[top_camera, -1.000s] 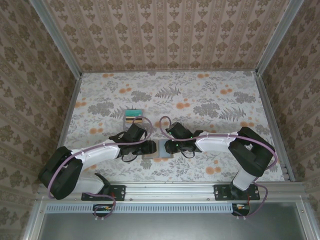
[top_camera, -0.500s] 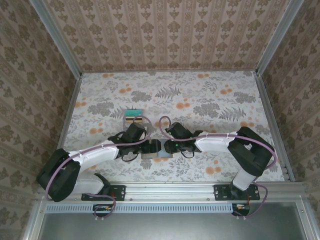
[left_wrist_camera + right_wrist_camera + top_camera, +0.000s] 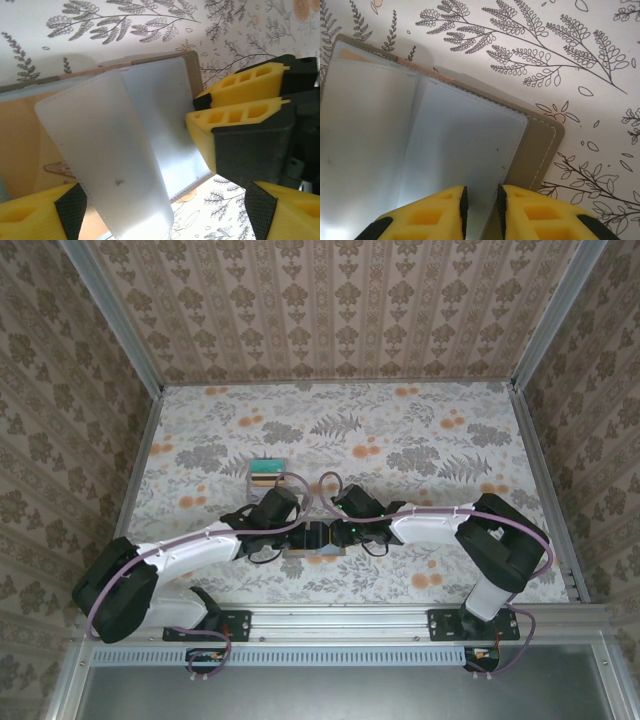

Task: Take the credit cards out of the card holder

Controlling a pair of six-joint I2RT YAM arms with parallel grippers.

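From the top external view, the card holder (image 3: 315, 539) is seen lying open on the flowered bench (image 3: 430, 440), near its front edge, hemmed in between the two arms' heads and largely covered by them. The left pincer (image 3: 300, 534) is set just at its left side and the right pincer (image 3: 333, 533) at its right. What is hidden from above is shown by the wrist cameras. In the left wrist view, the left pincer's yellow fingers (image 3: 30, 220) are spread wide to either bottom corner, with nothing gripped. A shiny pale leaf of the holder is raised and curled between them, and an orange-tan card (image 3: 22, 145) is exposed beneath it. The right pincer is seen there clamped on the holder's far edge. In the right wrist view, the jaws of that pincer are drawn narrow, with the holder's pale inner page pinched between them, and the stitched brown-grey cover is seen flat on the bench. A striped stack of coloured cards (image 3: 267, 471) is seen from above, farther back, well apart from the holder.
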